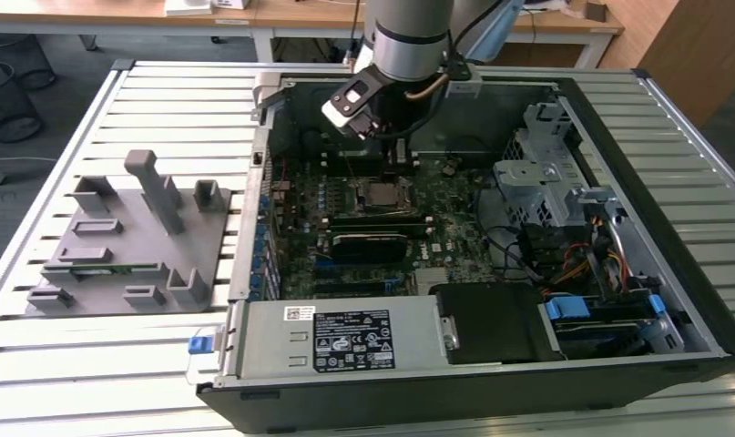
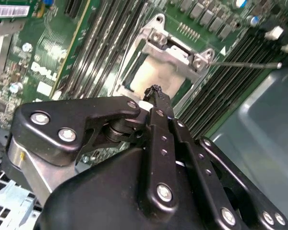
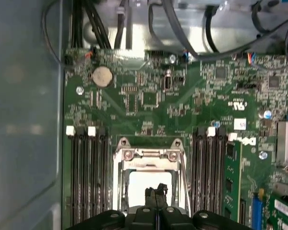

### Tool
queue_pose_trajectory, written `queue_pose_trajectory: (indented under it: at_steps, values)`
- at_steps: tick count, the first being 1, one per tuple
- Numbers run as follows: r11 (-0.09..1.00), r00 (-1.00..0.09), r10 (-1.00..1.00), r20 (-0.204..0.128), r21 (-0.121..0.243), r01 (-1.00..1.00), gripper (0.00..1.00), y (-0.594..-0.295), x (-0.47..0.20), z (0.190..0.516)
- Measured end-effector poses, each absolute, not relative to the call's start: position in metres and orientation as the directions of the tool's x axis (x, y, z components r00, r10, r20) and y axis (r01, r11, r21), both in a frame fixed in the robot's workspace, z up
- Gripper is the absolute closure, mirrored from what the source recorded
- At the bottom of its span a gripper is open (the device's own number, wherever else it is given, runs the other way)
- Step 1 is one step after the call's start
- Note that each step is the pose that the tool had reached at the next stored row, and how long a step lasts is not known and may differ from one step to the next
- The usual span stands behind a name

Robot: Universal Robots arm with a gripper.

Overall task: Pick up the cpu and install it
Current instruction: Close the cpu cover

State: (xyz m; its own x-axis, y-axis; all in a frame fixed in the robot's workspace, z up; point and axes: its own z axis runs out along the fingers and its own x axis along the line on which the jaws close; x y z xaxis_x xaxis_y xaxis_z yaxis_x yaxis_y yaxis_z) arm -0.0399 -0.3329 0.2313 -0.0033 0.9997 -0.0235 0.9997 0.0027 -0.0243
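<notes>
End effector (image 3: 156, 189) poised over the motherboard (image 3: 182, 103) inside the open computer case (image 1: 658, 264), fingers closed tip to tip and gripping nothing. The cpu (image 3: 138, 184), showing a pale square face, lies within the metal socket frame (image 3: 149, 154), directly below the fingertips (image 2: 156, 92) in both wrist views.

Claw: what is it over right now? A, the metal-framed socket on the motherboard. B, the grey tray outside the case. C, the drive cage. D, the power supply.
A: in both wrist views the claw points down at the socket, which lies between the two banks of memory slots.
</notes>
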Motion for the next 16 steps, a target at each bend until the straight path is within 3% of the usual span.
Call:
queue_pose_trajectory:
  at_steps: [16]
  values:
    - [0.004, -0.005, 1.000, -0.023, -0.024, 1.000, 0.89, -0.333, -0.062, 0.214]
